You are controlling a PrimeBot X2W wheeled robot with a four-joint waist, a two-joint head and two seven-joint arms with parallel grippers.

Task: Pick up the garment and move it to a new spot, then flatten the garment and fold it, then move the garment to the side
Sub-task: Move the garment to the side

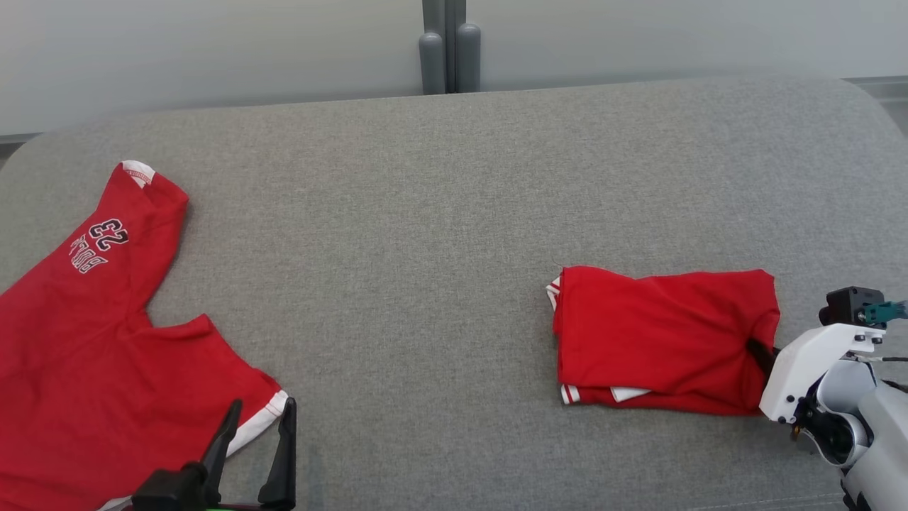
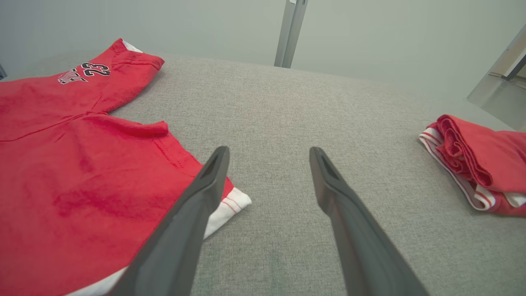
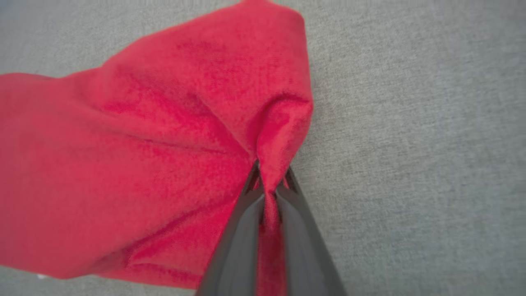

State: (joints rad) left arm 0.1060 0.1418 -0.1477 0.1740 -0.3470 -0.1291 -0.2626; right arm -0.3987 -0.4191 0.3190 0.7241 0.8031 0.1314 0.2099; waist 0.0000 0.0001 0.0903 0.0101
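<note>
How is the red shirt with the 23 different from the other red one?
The red cloth shirt with the number 23 lies spread open; the red cloth garment on the right is folded into a rectangle. The spread shirt shows its number; the folded one shows none. The right claw pinches the folded one; the open left claw by the spread shirt holds nothing. Both are red with white trim.

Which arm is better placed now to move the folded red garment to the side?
Right. The right gripper has its fingers shut on an edge of the folded garment. The left gripper is open, on the other side, beside the spread jersey.
</note>
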